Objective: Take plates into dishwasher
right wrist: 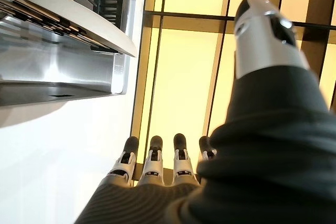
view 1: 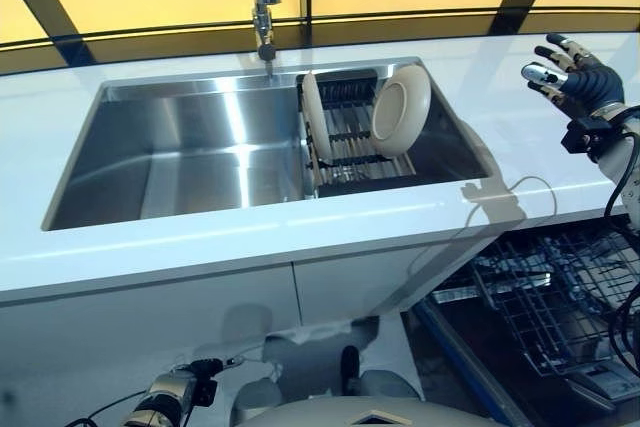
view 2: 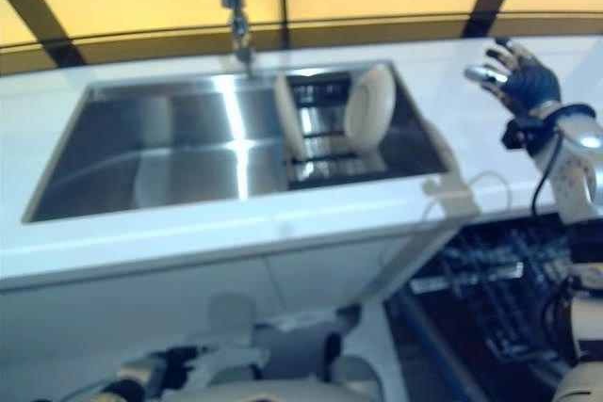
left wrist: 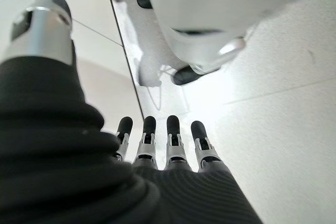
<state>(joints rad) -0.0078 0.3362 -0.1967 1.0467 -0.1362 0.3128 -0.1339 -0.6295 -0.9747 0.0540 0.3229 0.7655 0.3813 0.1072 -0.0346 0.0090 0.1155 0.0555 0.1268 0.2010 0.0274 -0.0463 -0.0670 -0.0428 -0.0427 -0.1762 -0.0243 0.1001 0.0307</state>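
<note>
Both hands, left (left wrist: pixel 157 150) and right (view 1: pixel 570 72), spread empty; two plates (view 1: pixel 400 103) stand in one sink rack (view 1: pixel 350 152).

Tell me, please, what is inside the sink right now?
In the sink, a dish rack fills the right end, holding two white plates on edge. The rest is bare steel. The rack and plates hide the floor beneath them.

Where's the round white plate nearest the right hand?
The round white plate leans on edge in the dark wire rack at the steel sink's right end, left of the raised right hand.
</note>
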